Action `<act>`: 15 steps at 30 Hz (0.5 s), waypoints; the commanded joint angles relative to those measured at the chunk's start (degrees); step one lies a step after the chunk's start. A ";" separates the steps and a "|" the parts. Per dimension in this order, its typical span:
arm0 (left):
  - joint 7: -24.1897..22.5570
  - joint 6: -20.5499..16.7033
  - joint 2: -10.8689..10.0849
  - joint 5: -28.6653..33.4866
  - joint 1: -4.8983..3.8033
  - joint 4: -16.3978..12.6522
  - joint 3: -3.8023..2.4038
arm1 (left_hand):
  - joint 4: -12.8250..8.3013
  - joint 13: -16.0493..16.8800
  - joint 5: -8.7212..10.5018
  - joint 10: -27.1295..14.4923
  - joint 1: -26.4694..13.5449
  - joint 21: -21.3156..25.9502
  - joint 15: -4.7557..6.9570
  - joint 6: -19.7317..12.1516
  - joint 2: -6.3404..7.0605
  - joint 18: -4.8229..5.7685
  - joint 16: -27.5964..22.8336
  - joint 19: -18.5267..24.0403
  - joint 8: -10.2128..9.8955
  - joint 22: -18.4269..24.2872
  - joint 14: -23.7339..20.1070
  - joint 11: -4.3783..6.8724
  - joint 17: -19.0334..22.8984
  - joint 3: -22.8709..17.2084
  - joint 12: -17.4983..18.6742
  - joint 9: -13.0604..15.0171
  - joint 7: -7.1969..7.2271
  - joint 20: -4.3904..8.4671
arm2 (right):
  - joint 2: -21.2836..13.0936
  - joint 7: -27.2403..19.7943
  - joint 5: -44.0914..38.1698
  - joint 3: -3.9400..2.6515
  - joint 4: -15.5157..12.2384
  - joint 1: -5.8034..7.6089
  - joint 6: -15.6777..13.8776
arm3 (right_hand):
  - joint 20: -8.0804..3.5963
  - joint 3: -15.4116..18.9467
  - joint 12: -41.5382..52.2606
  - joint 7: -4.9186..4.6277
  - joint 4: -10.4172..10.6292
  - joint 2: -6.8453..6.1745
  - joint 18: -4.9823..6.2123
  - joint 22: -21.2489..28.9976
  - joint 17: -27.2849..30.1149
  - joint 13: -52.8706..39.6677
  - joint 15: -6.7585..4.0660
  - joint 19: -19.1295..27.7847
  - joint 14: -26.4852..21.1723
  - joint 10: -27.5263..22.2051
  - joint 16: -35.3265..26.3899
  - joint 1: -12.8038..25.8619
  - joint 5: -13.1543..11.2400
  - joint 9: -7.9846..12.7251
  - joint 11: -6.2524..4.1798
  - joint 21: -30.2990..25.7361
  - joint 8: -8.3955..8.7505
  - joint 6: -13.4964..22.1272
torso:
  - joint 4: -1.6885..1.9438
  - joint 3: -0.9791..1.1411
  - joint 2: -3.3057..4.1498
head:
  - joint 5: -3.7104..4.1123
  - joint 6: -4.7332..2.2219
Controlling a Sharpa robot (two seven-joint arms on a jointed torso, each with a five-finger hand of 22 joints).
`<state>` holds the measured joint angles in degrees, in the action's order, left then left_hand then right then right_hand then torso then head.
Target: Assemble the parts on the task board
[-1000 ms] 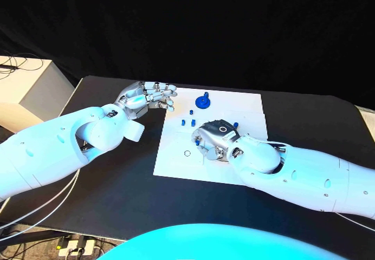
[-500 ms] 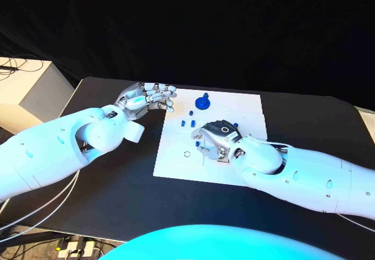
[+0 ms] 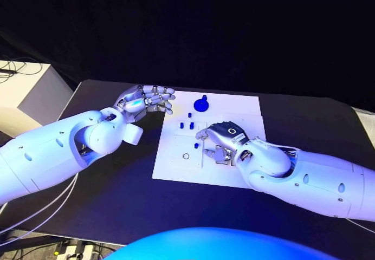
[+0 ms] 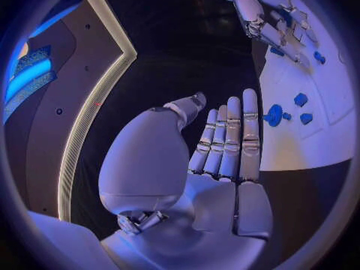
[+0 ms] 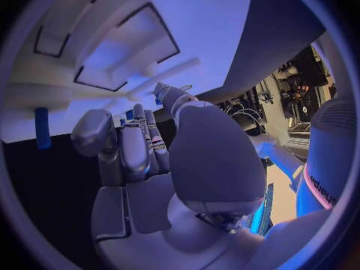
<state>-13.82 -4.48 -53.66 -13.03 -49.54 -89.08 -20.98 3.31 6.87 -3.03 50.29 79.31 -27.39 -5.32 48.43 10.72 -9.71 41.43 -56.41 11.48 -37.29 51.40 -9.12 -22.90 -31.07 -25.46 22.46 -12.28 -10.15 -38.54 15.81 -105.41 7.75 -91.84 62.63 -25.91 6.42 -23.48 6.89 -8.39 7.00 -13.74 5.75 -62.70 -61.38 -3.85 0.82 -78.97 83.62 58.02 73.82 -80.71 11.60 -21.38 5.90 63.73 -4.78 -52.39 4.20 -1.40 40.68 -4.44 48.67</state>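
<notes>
The white task board point(image 3: 176, 165) lies mid-table. On it are a round blue part point(image 3: 202, 104), small blue pegs point(image 3: 187, 125) below it, and one blue peg point(image 3: 197, 145) standing just left of my right hand point(image 3: 221, 142). That hand rests low over the board's middle with its fingers curled in, and I see nothing in them. In the right wrist view the curled fingers point(image 5: 138, 144) hang above the board point(image 5: 203, 18), with a blue peg point(image 5: 42, 128) off to one side. My left hand point(image 3: 147, 98) hovers at the board's far left corner, holding nothing, its fingers point(image 4: 228, 138) stretched out.
A white box point(image 3: 27, 92) stands at the table's far left edge. A small ring mark point(image 3: 186, 156) is printed on the board's left side. The left wrist view takes in the board point(image 4: 315, 144), its blue parts point(image 4: 275, 114) and my right hand point(image 4: 258, 15).
My right hand has drawn back a little toward the board's near right, and a blue peg now shows beside it on its left. The left hand has barely moved.
</notes>
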 commanded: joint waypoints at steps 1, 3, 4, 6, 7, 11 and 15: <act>-0.41 0.71 0.21 0.07 0.01 0.14 -0.03 | -0.06 -0.06 -0.07 -0.12 -0.06 0.17 -0.16 -0.45 -0.57 -0.58 -0.23 -0.10 0.27 -0.07 0.39 -0.15 -0.06 -0.16 -0.05 -0.07 -0.49 -0.01 | -1.75 -0.58 7.01 -0.40 -1.15 1.69 2.00 | -0.11 -0.17 0.58 -0.36 0.85 -0.04 0.01 -1.70 -0.67 -0.06 -0.16 -1.05 1.00 0.78 0.63 -0.50 0.11 0.19 -0.14 1.65 0.24 0.05 | -0.06 -0.03 -0.10 | 0.61 -0.56; -0.40 0.72 0.26 0.08 0.01 0.25 -0.03 | -0.06 -0.06 -0.07 -0.12 -0.06 0.17 -0.16 -0.45 -0.57 -0.58 -0.23 -0.10 0.27 -0.07 0.39 -0.15 -0.06 -0.16 -0.05 -0.07 -0.49 -0.01 | -2.93 -0.80 9.40 -0.58 -1.64 2.81 3.34 | -0.23 -0.26 0.90 -0.74 1.27 -0.26 -0.13 -2.32 -0.86 0.00 -0.22 -1.51 1.12 1.08 0.93 -0.59 1.43 0.31 -0.18 2.25 0.18 -0.24 | -0.08 -0.03 -0.07 | 1.07 -0.98; -0.39 0.73 0.29 0.08 0.01 0.30 -0.03 | -0.06 -0.06 -0.07 -0.12 -0.06 0.17 -0.16 -0.45 -0.57 -0.58 -0.23 -0.10 0.27 -0.07 0.39 -0.15 -0.06 -0.16 -0.05 -0.07 -0.49 -0.01 | -3.59 -0.91 10.52 -0.70 -1.88 3.40 4.02 | -0.25 -0.18 0.95 -0.75 1.39 -0.39 -0.15 -2.43 -0.89 0.02 -0.23 -1.58 1.14 1.08 0.99 -0.59 1.93 0.35 -0.18 2.35 0.17 -0.29 | -0.10 -0.03 -0.09 | 1.26 -1.16; -0.39 0.75 0.37 0.09 0.02 0.41 -0.03 | -0.06 -0.06 -0.07 -0.12 -0.06 0.17 -0.16 -0.45 -0.57 -0.58 -0.23 -0.10 0.27 -0.07 0.39 -0.15 -0.06 -0.16 -0.05 -0.07 -0.49 -0.01 | -4.73 -1.08 12.34 -0.93 -2.07 4.45 5.13 | -0.26 -0.16 0.98 -0.67 1.43 -0.42 -0.20 -2.66 -1.08 0.03 -0.23 -1.68 1.18 1.09 1.13 -0.61 2.07 0.36 -0.19 2.55 0.14 -0.36 | -0.15 -0.04 -0.15 | 1.68 -1.52; -0.38 0.77 0.42 0.10 0.02 0.47 -0.03 | -0.06 -0.06 -0.07 -0.12 -0.06 0.17 -0.16 -0.45 -0.57 -0.58 -0.23 -0.10 0.27 -0.07 0.39 -0.15 -0.06 -0.16 -0.05 -0.07 -0.49 -0.01 | -5.32 -1.17 13.15 -1.02 -2.02 5.06 5.65 | -0.26 -0.15 1.00 -0.60 1.45 -0.45 -0.24 -2.84 -1.21 0.03 -0.24 -1.76 1.21 1.10 1.22 -0.64 2.16 0.35 -0.20 2.72 0.10 -0.45 | -0.14 -0.04 -0.15 | 1.90 -1.68; -0.38 0.86 0.55 0.13 0.08 0.60 -0.03 | -0.11 -0.09 -0.07 -0.07 0.00 0.14 -0.13 -0.43 -0.67 -0.60 -0.30 -0.11 0.35 -0.11 0.45 -0.14 -0.10 -0.26 -0.11 -0.11 -0.48 0.00 | -7.28 -1.42 14.77 -1.27 -1.25 7.02 7.14 | -0.28 -0.10 1.06 -0.50 1.48 -0.54 -0.32 -3.19 -1.50 0.04 -0.26 -1.92 1.29 1.13 1.43 -0.72 2.29 0.35 -0.23 3.06 0.00 -0.65 | -0.28 -0.03 -0.34 | 2.61 -2.35; -0.39 0.89 0.63 0.14 0.19 0.71 -0.03 | -0.11 -0.09 -0.07 -0.07 0.00 0.14 -0.13 -0.43 -0.67 -0.60 -0.30 -0.11 0.35 -0.11 0.45 -0.14 -0.10 -0.26 -0.11 -0.11 -0.48 0.00 | -8.48 -1.67 14.51 -1.39 0.12 8.22 8.68 | -0.30 0.26 1.11 -0.17 1.59 -0.95 -0.37 -3.43 -1.75 0.06 -0.27 -2.03 1.37 1.06 1.69 -0.77 2.33 0.36 -0.26 3.26 -0.15 -1.00 | -0.40 0.01 -0.46 | 2.99 -2.75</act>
<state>-13.81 -4.46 -53.17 -13.01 -49.41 -88.33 -20.98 3.31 6.88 -3.03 50.29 79.30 -27.39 -5.32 48.43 10.72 -9.71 41.43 -56.41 11.48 -37.36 51.40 -9.12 -22.94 -31.07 -25.46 22.40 -12.28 -10.15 -46.96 15.16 -92.84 6.35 -91.94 70.79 -20.82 6.16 -23.27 7.78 -8.48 8.49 -14.33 5.75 -66.09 -63.06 -3.84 0.60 -80.54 83.84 58.73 75.24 -81.30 13.76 -21.08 5.80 66.79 -4.78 -53.14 3.93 -1.42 40.35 -1.72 46.18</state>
